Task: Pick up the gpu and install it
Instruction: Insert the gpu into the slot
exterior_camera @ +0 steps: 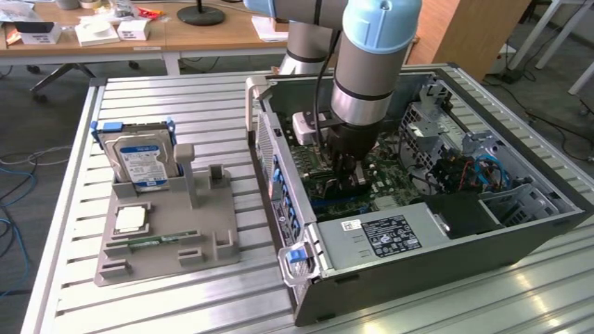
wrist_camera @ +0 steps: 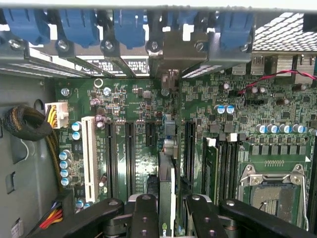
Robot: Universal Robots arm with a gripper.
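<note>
Slatted aluminium tabletop (exterior_camera: 186,97) in a workshop carries an open desktop computer case (exterior_camera: 446,257) lying on its side, with cluttered wooden desks (exterior_camera: 139,38) behind. Reaching down into the case, the arm's gripper (exterior_camera: 347,177) hangs just above the green motherboard (exterior_camera: 390,182).

From the wrist view, the two black fingers (wrist_camera: 147,215) stand a narrow way apart and are clamped on the gpu (wrist_camera: 166,198), a thin card held on edge between them. Its top edge runs away from the camera toward the row of blue slot latches (wrist_camera: 129,25) at the case's rear wall. The card's far end, with its silvery bracket (wrist_camera: 171,79), sits near that wall, beside the long black expansion slots (wrist_camera: 130,153). Whether the card's lower edge is touching a slot cannot be told. A white slot (wrist_camera: 89,158) lies farther off to one side, and a processor socket (wrist_camera: 275,191) with its metal frame lies on the other.

On the exterior view's left, a grey parts holder (exterior_camera: 167,236) stands on the table well apart from the case, bearing an upright silver hard drive (exterior_camera: 139,163), a square processor chip (exterior_camera: 130,220) and a narrow green memory stick (exterior_camera: 153,241).
</note>
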